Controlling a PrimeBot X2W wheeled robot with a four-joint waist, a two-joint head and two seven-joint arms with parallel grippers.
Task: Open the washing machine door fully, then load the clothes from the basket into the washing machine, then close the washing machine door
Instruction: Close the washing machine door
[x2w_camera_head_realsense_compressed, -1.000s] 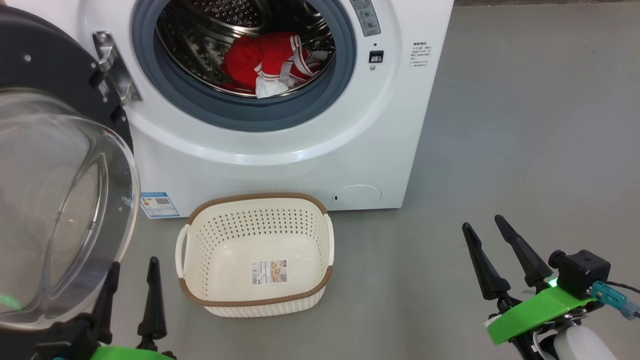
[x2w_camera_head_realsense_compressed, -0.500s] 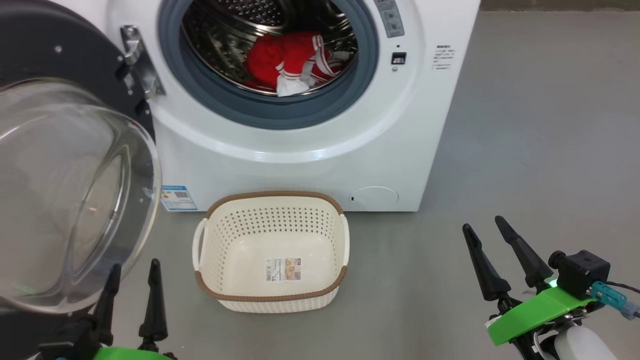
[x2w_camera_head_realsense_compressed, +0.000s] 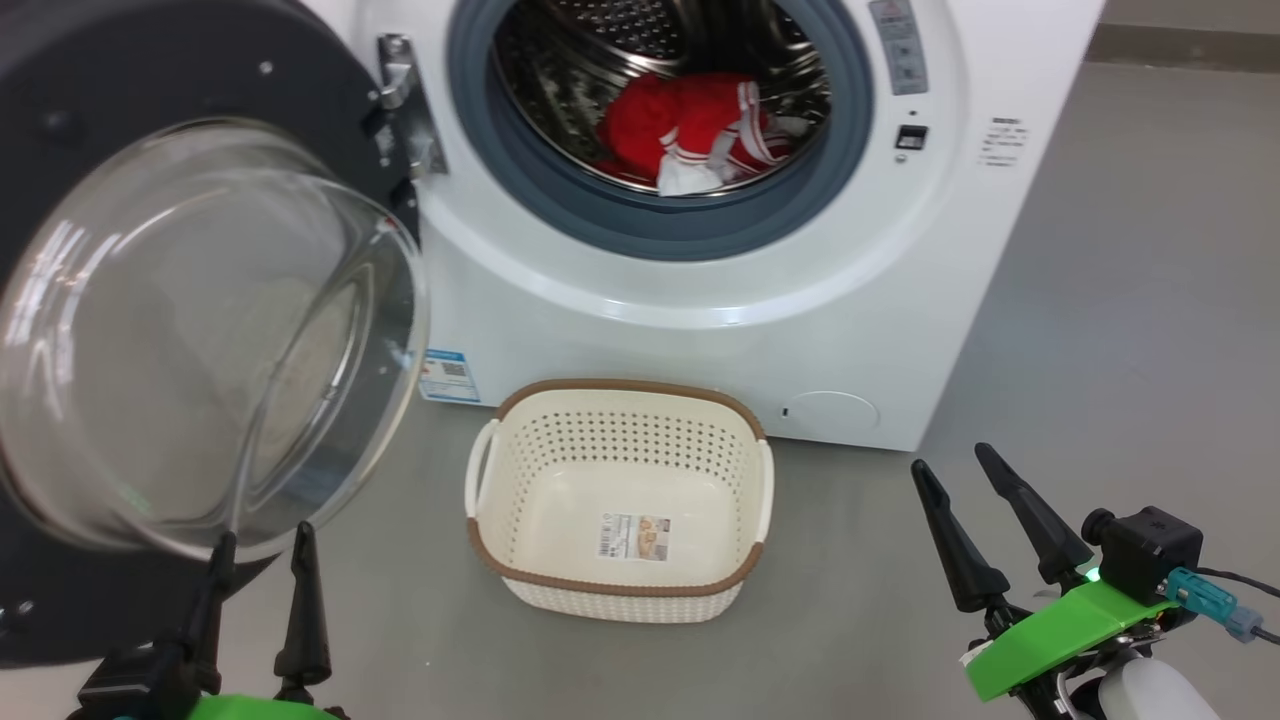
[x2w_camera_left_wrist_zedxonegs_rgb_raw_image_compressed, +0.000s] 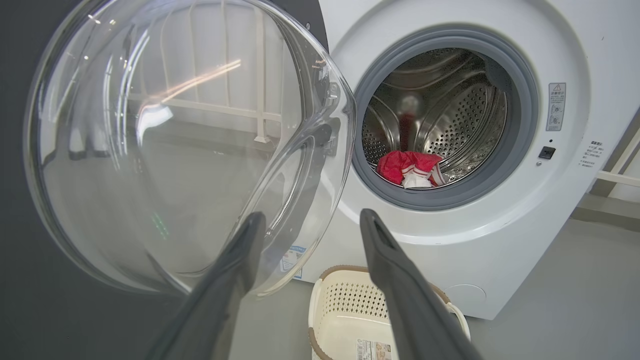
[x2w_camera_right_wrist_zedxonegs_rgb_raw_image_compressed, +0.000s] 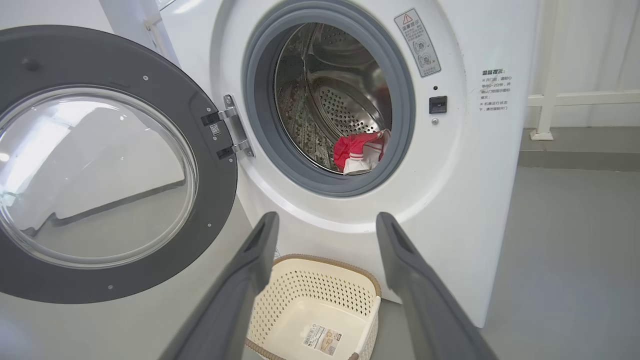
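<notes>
The white washing machine (x2w_camera_head_realsense_compressed: 700, 330) stands with its door (x2w_camera_head_realsense_compressed: 200, 330) swung wide to the left, the glass bowl bulging toward me. Red clothes (x2w_camera_head_realsense_compressed: 700, 125) with white stripes lie in the steel drum, also seen as clothes (x2w_camera_left_wrist_zedxonegs_rgb_raw_image_compressed: 412, 169) and clothes (x2w_camera_right_wrist_zedxonegs_rgb_raw_image_compressed: 360, 150). The cream basket (x2w_camera_head_realsense_compressed: 620, 500) sits on the floor before the machine with only a label sticker inside. My left gripper (x2w_camera_head_realsense_compressed: 262, 545) is open at the lower left, just below the door's glass. At the lower right my right gripper (x2w_camera_head_realsense_compressed: 950, 465) stands open, apart from the basket and holding nothing.
Grey floor (x2w_camera_head_realsense_compressed: 1130, 330) stretches to the right of the machine. A white railing (x2w_camera_right_wrist_zedxonegs_rgb_raw_image_compressed: 575, 97) runs behind the machine on the right. The round filter cap (x2w_camera_head_realsense_compressed: 828, 410) and blue label (x2w_camera_head_realsense_compressed: 445, 375) sit low on the machine's front.
The whole head view has shifted right, so the camera turned left; more of the door shows. Both grippers keep their places in the view and stay open.
</notes>
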